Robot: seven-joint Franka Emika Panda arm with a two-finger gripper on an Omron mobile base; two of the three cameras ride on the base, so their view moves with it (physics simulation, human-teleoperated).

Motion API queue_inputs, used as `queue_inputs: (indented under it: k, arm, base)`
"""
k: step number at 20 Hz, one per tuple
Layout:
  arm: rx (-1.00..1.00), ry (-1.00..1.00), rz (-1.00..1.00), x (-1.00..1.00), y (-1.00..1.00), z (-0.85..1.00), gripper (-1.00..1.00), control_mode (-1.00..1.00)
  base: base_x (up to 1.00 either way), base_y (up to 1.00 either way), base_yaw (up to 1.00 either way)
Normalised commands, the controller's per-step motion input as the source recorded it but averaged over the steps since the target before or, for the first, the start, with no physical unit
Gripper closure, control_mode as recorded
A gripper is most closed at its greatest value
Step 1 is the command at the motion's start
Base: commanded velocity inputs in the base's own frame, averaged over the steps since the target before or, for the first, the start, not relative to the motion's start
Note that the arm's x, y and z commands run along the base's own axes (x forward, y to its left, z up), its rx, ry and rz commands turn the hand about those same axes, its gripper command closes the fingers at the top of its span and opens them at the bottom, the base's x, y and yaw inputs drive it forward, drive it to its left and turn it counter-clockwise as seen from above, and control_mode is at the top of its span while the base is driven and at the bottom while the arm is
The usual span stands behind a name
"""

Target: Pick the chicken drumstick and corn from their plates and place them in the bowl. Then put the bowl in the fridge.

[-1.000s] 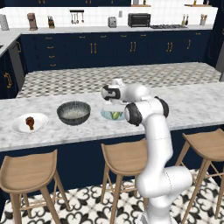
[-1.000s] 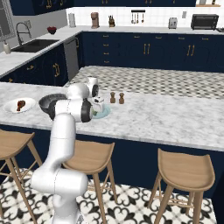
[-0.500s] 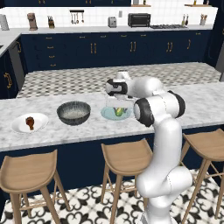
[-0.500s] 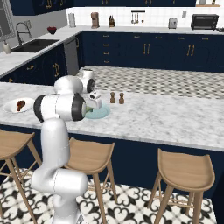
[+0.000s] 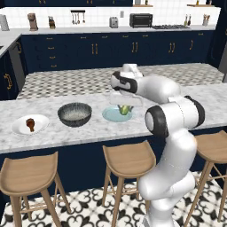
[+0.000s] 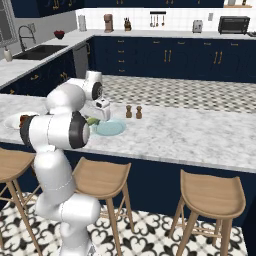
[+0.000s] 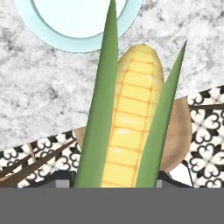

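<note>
Starting at your left in the left base view, the chicken drumstick [image 5: 30, 123] lies on its white plate [image 5: 20, 129], untouched, so that pick is yet to be done. Next along the bench [image 5: 88, 131] stands the dark bowl [image 5: 75, 114], apparently empty and near enough to take both foods. To its right, the end effector [image 5: 124, 105] hangs just above the pale blue-green plate [image 5: 111, 116] with the corn [image 5: 125, 109] clamped between its fingers. In the hand view the corn [image 7: 133, 127] rises lengthwise from the grip, husk leaves either side, with the plate [image 7: 78, 27] below and apart from it. You judge it lifted clear for carrying left to the bowl. No brand, label or writing can be read anywhere.
</note>
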Motion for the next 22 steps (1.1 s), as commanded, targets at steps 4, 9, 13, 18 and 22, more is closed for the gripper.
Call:
queue_inputs:
  k: [4, 9, 13, 18, 22]
  arm:
    - [0.00, 0.00, 0.01, -1.00, -0.09, 0.32, 1.00, -1.00]
    - [0.00, 0.00, 0.00, -0.98, -0.35, 0.15, 1.00, -1.00]
    - [0.00, 0.00, 0.00, -0.86, -0.25, 0.14, 1.00, -1.00]
    - [0.00, 0.00, 0.00, -0.40, 0.00, 0.15, 1.00, 1.00]
    - [0.00, 0.00, 0.00, 0.00, 0.00, 0.00, 1.00, 1.00]
  base:
    - [0.00, 0.00, 0.00]
    - [0.00, 0.00, 0.00]
    - [0.00, 0.00, 0.00]
    - [-0.04, 0.20, 0.00]
    - [0.06, 0.98, 0.00]
